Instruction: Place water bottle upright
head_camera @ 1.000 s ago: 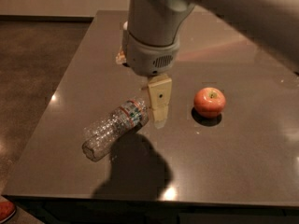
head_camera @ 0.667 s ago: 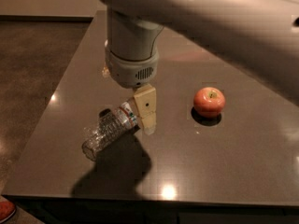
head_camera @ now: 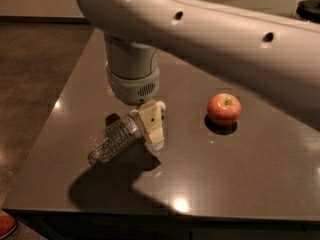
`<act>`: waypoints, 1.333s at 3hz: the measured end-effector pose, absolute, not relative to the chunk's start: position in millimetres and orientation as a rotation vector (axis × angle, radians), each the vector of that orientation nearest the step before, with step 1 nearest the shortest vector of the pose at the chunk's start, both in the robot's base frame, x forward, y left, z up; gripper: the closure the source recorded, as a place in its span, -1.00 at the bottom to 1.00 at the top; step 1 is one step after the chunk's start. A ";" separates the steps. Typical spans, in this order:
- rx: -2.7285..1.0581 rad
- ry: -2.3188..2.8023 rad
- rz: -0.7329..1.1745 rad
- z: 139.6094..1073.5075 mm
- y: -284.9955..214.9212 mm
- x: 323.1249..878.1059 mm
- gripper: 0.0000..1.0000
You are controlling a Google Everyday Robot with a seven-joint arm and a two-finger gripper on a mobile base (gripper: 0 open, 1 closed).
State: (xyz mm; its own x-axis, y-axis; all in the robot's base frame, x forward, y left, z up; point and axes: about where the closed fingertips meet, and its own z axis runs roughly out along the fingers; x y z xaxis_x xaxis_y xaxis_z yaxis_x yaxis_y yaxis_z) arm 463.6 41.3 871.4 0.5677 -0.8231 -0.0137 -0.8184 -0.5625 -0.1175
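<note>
The water bottle (head_camera: 114, 140) is clear ribbed plastic and lies on its side on the dark table (head_camera: 240, 179). Its white cap (head_camera: 161, 105) points to the back right and its base to the front left. My gripper (head_camera: 152, 133) hangs down from the big white arm (head_camera: 200, 29) and is at the bottle's neck end, covering the label band. The gripper's tip is low, close to the table top.
A red apple (head_camera: 224, 109) stands on the table to the right of the bottle, a hand's width from the cap. The table's left edge and front edge are near the bottle. A red thing (head_camera: 5, 225) lies on the floor at the front left.
The arm has swung left and down. The gripper has gone from beside the bottle's cap to right at its neck. The bottle and apple have stayed where they were.
</note>
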 end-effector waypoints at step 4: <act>-2.812 1.398 -0.092 845.5 29.6 474.5 -0.03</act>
State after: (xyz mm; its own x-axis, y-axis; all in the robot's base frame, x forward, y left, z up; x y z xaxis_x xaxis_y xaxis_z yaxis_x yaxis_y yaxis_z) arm 474.5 29.6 845.5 0.6020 -0.7968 0.0522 -0.7968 -0.6037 -0.0260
